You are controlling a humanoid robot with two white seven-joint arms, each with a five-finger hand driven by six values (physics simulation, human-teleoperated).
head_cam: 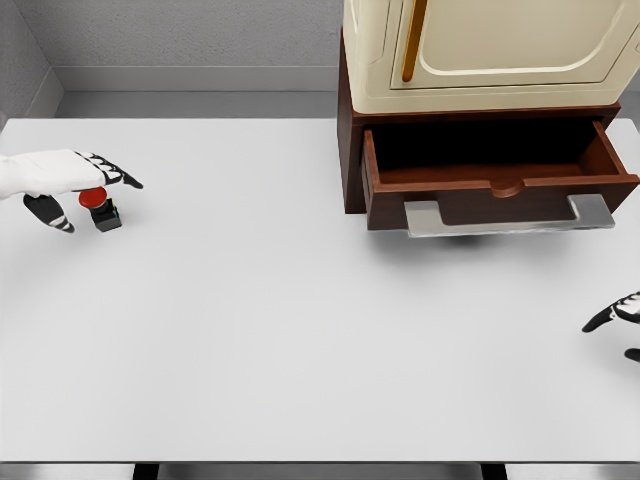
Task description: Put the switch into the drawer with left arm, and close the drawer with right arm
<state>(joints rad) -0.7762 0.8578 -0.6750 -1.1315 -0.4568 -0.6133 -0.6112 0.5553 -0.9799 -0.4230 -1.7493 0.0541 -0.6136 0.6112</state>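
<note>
The switch (101, 208), a small black box with a red button on top, stands on the white table (260, 330) at the far left. My left hand (82, 190) hovers over it, fingers spread above the button and thumb down at its left; it holds nothing. At the upper right the brown drawer (497, 172) stands pulled out, its inside dark and its grey handle (508, 217) facing me. Only the fingertips of my right hand (622, 322) show at the right edge, relaxed and apart from everything.
A cream cabinet (490, 50) with an orange handle sits on the brown drawer unit at the back right. A grey wall runs behind the table, whose front edge lies along the bottom of the view.
</note>
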